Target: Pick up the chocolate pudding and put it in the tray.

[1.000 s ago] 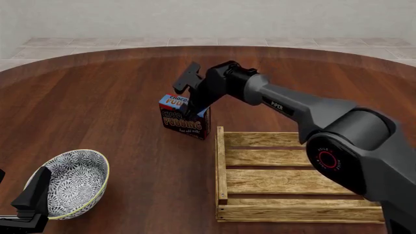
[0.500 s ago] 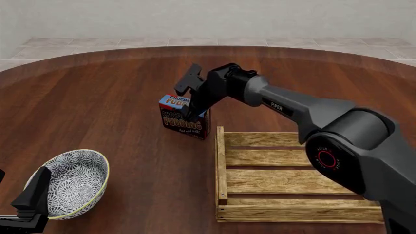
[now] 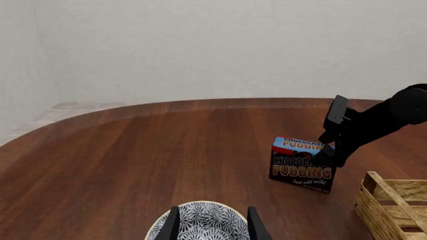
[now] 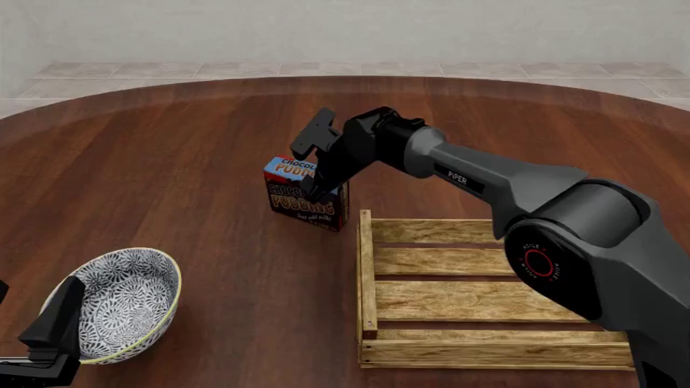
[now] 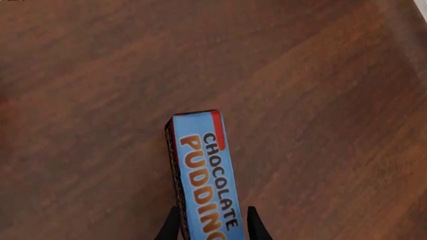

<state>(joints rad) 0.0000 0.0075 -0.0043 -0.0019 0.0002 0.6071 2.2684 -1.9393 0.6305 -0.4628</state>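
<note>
The chocolate pudding (image 4: 302, 198) stands upright on the wooden table just beyond the tray's (image 4: 367, 275) far left corner. Its blue top band (image 5: 203, 170) shows in the lower middle of the right wrist view. My right gripper (image 4: 316, 187) reaches down over the carton's right end, open, with one finger on each side of the top (image 5: 212, 227). In the left wrist view the carton (image 3: 300, 162) and the right gripper (image 3: 327, 152) show beside the tray's corner (image 3: 390, 205). My left gripper (image 4: 48, 339) rests open at the near left, holding nothing.
A round white-and-dark patterned bowl (image 4: 124, 303) sits at the near left, right in front of the left gripper's fingers (image 3: 172, 225). The right arm's long grey links (image 4: 561, 234) stretch over the tray's right side.
The right gripper has sunk lower over the carton's top, so its fingers now straddle it. The carton, tray, bowl and left arm have stayed put.
</note>
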